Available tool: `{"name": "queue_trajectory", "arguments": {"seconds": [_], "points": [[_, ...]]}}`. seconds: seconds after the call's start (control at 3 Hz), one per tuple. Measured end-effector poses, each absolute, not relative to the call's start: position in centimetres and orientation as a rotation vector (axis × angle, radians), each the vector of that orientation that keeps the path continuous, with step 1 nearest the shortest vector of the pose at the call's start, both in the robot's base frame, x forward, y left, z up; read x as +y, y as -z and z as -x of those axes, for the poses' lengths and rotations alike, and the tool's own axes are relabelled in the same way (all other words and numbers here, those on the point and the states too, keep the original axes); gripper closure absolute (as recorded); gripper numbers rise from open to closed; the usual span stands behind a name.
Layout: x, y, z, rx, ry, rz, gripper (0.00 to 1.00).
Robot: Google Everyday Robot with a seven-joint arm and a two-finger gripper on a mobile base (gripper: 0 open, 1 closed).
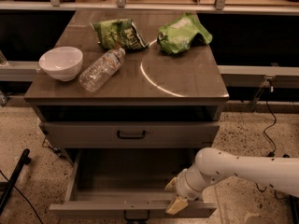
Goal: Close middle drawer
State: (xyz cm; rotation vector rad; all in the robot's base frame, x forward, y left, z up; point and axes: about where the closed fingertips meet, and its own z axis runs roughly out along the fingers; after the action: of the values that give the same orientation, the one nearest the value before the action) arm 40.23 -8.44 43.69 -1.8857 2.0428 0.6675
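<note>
The middle drawer [117,210] is the low grey-brown one pulled far out below the closed taller-fronted drawer [93,135]. Its inside is bare and its small dark handle [136,215] sits at the frame's bottom edge. My gripper [174,194] comes in from the right on a white arm [243,168], at the right end of the drawer's front panel. Its tan fingers stand apart: one finger [170,184] is over the drawer's inside, the other is at the panel's top edge.
On the cabinet top [187,78] lie a white bowl [60,62], a clear plastic bottle [101,69] on its side and two green chip bags [117,32] [182,33]. A black pole [14,178] leans at the left. A cable [270,125] runs down at the right.
</note>
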Motion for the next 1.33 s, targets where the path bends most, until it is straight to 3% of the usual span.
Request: {"name": "queue_trajectory", "arguments": {"seconds": [1.0, 1.33], "points": [[-5.1, -43.8, -44.9, 1.997, -0.664, 1.907, 0.51], [-5.4, -43.9, -44.9, 2.001, -0.664, 1.892, 0.49]]}}
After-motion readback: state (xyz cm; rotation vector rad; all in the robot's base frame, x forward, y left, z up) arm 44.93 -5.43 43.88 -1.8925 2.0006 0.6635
